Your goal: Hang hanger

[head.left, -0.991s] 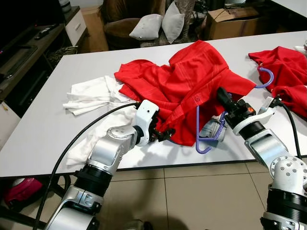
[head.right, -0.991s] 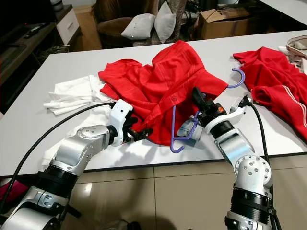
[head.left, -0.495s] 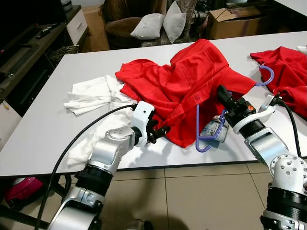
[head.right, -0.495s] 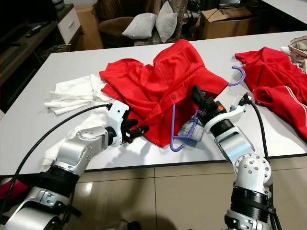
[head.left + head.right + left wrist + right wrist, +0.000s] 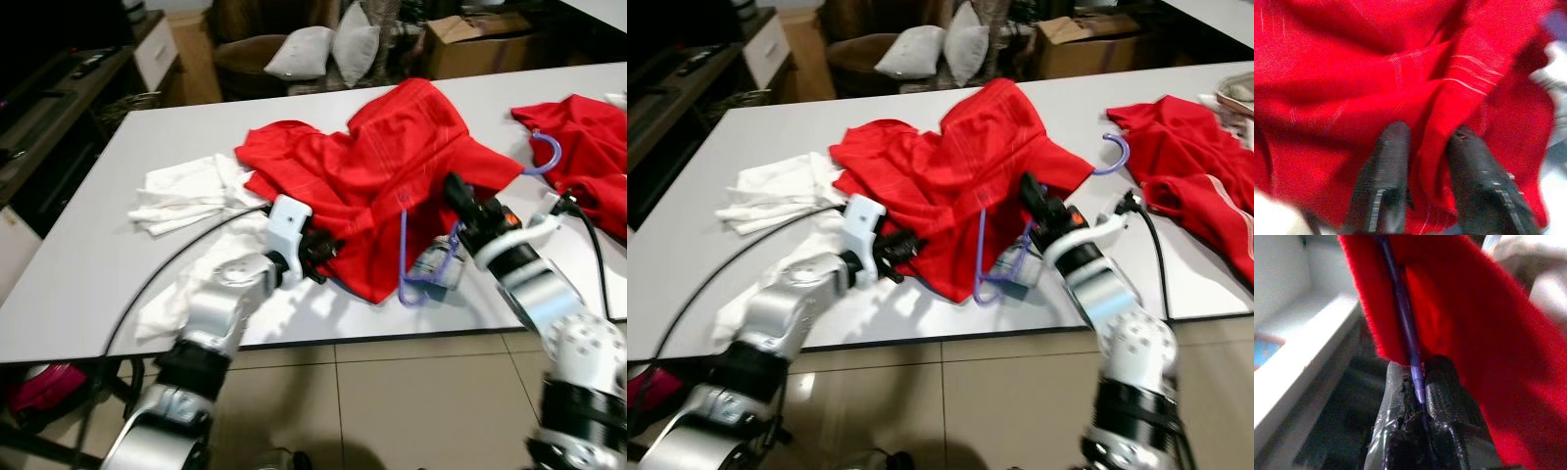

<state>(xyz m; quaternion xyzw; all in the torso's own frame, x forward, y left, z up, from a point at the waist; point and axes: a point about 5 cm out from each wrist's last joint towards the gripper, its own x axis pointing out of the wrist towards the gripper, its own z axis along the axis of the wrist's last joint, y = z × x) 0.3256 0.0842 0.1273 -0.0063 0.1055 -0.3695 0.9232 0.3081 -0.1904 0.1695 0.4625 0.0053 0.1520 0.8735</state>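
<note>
— Where's the hanger?
— I see the purple hanger (image 5: 423, 257) on the tabletop (image 5: 88, 264), half inside the red shirt (image 5: 372, 166). My right gripper (image 5: 1418, 382) is clamped on its rod.
— And the left?
— My left gripper (image 5: 1425, 147) has a fold of shirt pinched between its fingers

Most of the purple hanger (image 5: 421, 257) is buried under the red shirt (image 5: 377, 166) — just its hook and 1 lower corner show. The left gripper (image 5: 1425, 169) has its 2 fingertips sunk into red folds, and both arms are motion-blurred. A second red garment (image 5: 1190, 162) is cut off by the frame edge.
</note>
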